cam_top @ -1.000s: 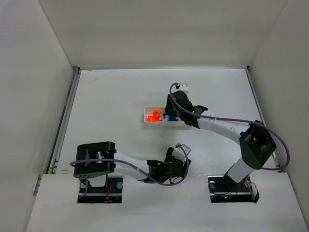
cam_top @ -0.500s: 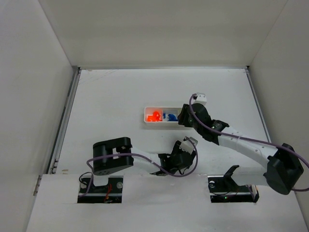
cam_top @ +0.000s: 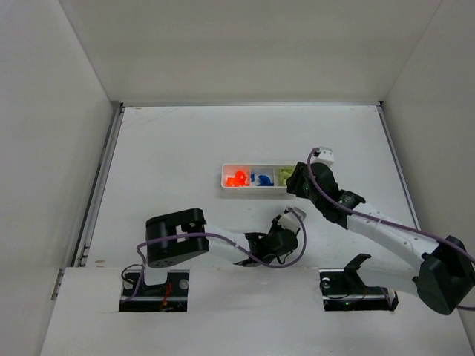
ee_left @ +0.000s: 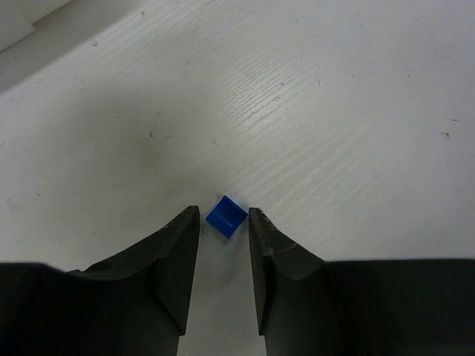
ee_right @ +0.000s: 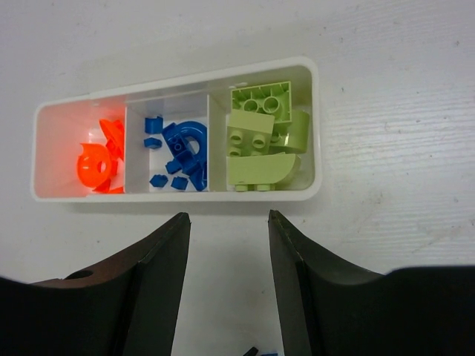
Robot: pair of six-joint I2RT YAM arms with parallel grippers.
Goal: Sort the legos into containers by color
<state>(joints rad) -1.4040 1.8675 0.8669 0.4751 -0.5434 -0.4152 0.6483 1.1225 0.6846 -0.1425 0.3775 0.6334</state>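
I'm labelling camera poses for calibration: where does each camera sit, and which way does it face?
Top external: fixed above and behind, looking down on the table and tray; the left arm shows whole, the right arm is cut off at the right edge.
Left wrist: on the left arm, facing down at a blue brick between the open left pincer tips.
Right wrist: on the right arm, facing the tray beyond the open right pincer.
Shared: top and right wrist both see the tray.

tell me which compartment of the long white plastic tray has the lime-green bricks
The end compartment on the right in the right wrist view holds the lime-green studded bricks; the middle one holds blue pieces, the other end orange ones.
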